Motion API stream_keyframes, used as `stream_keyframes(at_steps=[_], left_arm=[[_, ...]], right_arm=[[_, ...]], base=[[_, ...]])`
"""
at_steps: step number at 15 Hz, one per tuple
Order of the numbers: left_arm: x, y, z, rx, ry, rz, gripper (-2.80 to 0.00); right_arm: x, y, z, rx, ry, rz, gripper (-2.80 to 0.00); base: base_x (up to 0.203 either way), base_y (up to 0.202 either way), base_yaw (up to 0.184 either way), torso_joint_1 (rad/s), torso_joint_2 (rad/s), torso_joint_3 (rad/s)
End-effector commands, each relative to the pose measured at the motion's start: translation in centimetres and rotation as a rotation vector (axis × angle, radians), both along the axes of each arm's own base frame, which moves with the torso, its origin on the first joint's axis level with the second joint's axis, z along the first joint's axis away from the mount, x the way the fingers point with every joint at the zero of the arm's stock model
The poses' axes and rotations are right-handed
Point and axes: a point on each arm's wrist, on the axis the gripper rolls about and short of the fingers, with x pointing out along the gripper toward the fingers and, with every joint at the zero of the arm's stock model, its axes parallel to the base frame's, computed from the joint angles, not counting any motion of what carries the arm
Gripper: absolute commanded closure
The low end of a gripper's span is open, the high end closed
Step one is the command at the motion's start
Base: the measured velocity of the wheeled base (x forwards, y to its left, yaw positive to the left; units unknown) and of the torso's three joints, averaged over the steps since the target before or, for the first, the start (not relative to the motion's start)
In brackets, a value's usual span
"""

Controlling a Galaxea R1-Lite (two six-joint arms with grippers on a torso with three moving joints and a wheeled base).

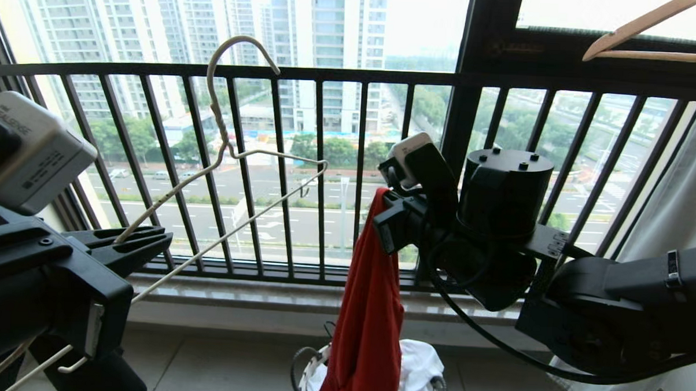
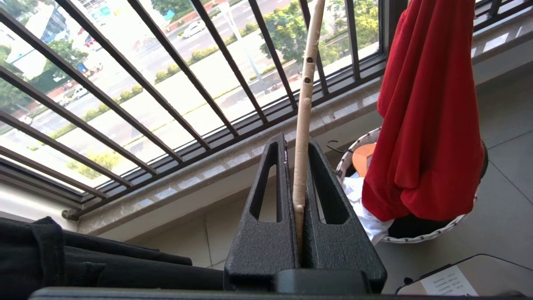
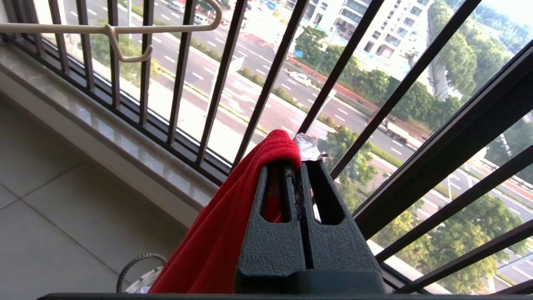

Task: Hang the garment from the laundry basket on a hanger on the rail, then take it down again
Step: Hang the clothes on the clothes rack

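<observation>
Standing before a black barred window railing (image 1: 329, 74) with tower blocks, trees and a road beyond it, above a pale stone sill (image 1: 298, 301) and a grey tiled floor (image 1: 215, 364). Clamping, on the left, the left gripper (image 1: 149, 243), jaws pressed together on one sloping arm of the cream-white wire hanger (image 1: 228, 151), hook raised in front of the railing's top bar. Pinching, right of centre, the right gripper (image 1: 385, 211), jaws squeezed tight on the top edge of the red garment (image 1: 366, 323), beside its small white neck label (image 3: 307, 146). Hanging straight down, lower end over the laundry basket (image 1: 307, 370) on the floor below the sill, white cloth (image 1: 420, 366) lying inside. Showing, at the upper right corner, a light-wood hanger (image 1: 637, 26) and pale fabric (image 1: 677, 213) along the right edge.
</observation>
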Motion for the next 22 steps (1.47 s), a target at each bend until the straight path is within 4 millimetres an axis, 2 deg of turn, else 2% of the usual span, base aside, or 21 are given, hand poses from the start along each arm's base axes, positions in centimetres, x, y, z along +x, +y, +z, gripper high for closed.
stream_keyframes(at_steps=[1,7,11,16,22], left_arm=[[0.1,-0.1,-0.1,0.014,0.002,0.001,0.00],[0.1,-0.1,-0.2,0.012,0.008,-0.006,0.00],[0.3,-0.7,-0.6,0.010,0.047,-0.088,0.00],[0.0,-1.0,-2.0,-0.018,0.137,-0.282,0.00],[0.2,-1.3,-3.2,0.018,0.171,-0.291,0.00]], right_arm=[[0.0,0.1,0.0,0.000,-0.003,0.000,0.00],[0.4,0.0,-0.4,-0.005,0.005,-0.006,0.00],[2.6,-0.3,-1.6,-0.027,0.026,-0.040,0.00],[2.4,-0.7,-0.7,-0.065,0.097,-0.048,0.00],[1.9,-1.0,1.4,0.033,0.205,-0.062,0.00]], base=[[0.000,0.000,0.000,0.205,-0.51,-0.303],[0.000,0.000,0.000,0.200,-0.48,-0.278],[0.000,0.000,0.000,0.046,-0.08,-0.047],[0.000,0.000,0.000,0.000,0.00,0.000],[0.000,0.000,0.000,0.000,0.00,0.000]])
